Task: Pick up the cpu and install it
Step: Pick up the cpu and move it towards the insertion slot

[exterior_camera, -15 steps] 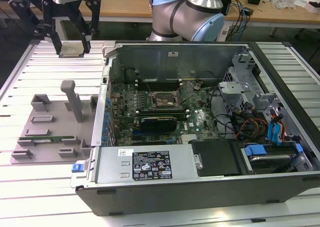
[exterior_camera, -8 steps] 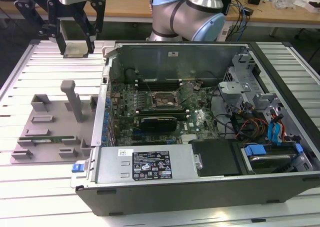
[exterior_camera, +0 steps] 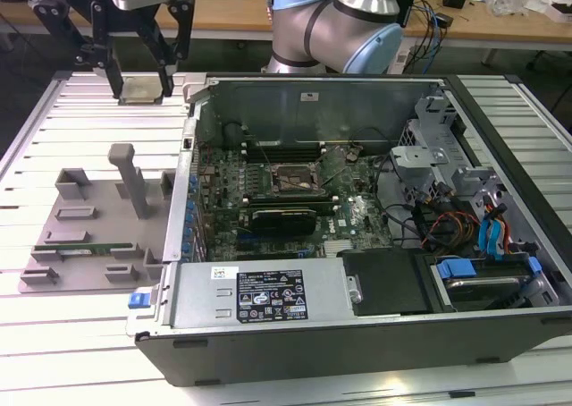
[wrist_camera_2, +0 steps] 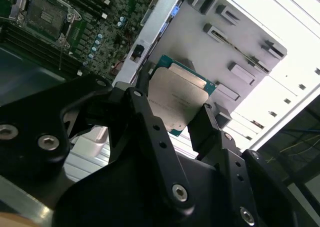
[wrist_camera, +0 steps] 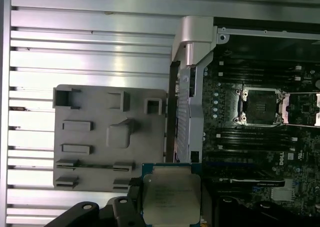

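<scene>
The cpu (exterior_camera: 143,87), a flat square chip with a silvery top plate, hangs above the slatted table beyond the computer case's far corner on the exterior view's left. My gripper (exterior_camera: 142,94) is shut on it, one black finger on each side edge. The second wrist view shows the cpu (wrist_camera_2: 177,94) with its green rim between the black fingers (wrist_camera_2: 141,104). In the first wrist view the cpu (wrist_camera: 171,199) is held above the table, beside the case wall. The bare motherboard socket (exterior_camera: 293,181) (wrist_camera: 260,106) (wrist_camera_2: 45,12) lies inside the open case, apart from the chip.
A grey fixture plate (exterior_camera: 89,218) (wrist_camera: 110,137) with slots and an upright post (exterior_camera: 132,178) lies on the table on the exterior view's left. The open case (exterior_camera: 357,334) holds cables, drive bays and a power supply. A cluttered desk runs behind.
</scene>
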`<act>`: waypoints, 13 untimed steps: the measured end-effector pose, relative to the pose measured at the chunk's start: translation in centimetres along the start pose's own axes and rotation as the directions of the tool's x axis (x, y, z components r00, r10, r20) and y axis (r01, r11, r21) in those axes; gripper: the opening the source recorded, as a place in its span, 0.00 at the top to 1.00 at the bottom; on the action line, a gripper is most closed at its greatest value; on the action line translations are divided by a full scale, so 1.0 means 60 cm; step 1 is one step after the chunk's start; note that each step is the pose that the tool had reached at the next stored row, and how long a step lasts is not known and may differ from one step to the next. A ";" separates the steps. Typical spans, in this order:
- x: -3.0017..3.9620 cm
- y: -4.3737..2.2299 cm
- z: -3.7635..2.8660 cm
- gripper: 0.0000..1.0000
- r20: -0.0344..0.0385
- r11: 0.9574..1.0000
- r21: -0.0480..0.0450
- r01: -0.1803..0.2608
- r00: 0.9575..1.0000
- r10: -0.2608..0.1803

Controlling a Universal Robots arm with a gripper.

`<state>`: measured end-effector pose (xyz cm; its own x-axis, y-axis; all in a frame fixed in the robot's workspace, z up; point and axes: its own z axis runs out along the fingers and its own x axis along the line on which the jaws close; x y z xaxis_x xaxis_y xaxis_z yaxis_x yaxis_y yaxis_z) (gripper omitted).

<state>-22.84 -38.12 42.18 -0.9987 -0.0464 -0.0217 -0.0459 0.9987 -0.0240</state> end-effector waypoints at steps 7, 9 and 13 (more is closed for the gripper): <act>-0.003 0.000 0.002 0.45 0.000 1.000 0.000 0.000 1.000 0.000; -0.005 0.000 0.003 0.45 0.000 1.000 0.000 0.000 1.000 0.000; -0.012 0.000 0.006 0.45 -0.001 1.000 0.000 0.000 1.000 0.000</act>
<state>-22.10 -38.12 41.85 -0.9987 -0.0464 -0.0206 -0.0460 0.9987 -0.0240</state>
